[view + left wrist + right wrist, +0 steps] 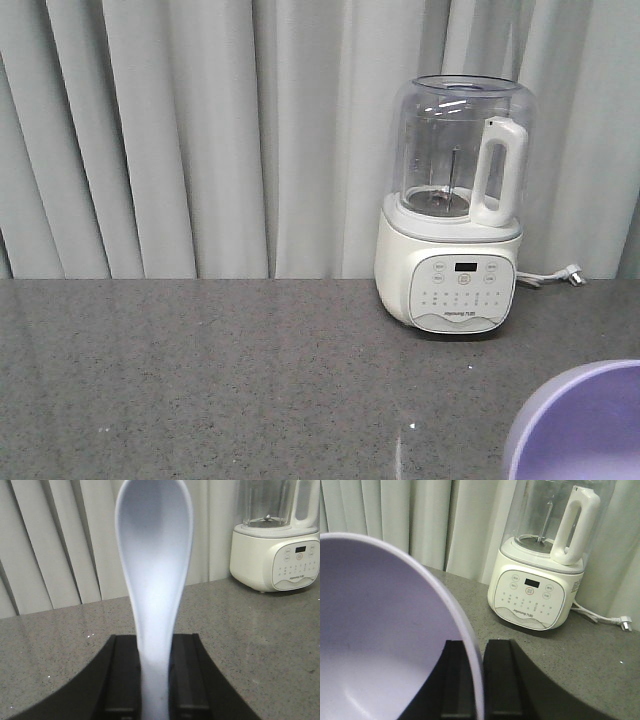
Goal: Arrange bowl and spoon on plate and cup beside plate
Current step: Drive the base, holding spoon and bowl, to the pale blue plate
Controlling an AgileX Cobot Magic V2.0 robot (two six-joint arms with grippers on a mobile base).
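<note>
left claw (155, 692) clamps spoon (155, 555) by handle, scoop upward, above grey surface (60, 645) | right claw (481, 685) pinches rim of tilted bowl (380, 640) | blender (455, 210) stands on surface by curtain (200, 130)

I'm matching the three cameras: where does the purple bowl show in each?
Front view: bowl, bottom right corner.
Left wrist view: not in it; spoon fills the centre.
Right wrist view: bowl fills the left, rim in the right claw.
Shared landmark: white blender, in all three.

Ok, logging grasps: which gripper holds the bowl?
The right gripper, clamped on the rim of the purple bowl; the left gripper holds a pale spoon instead.
</note>
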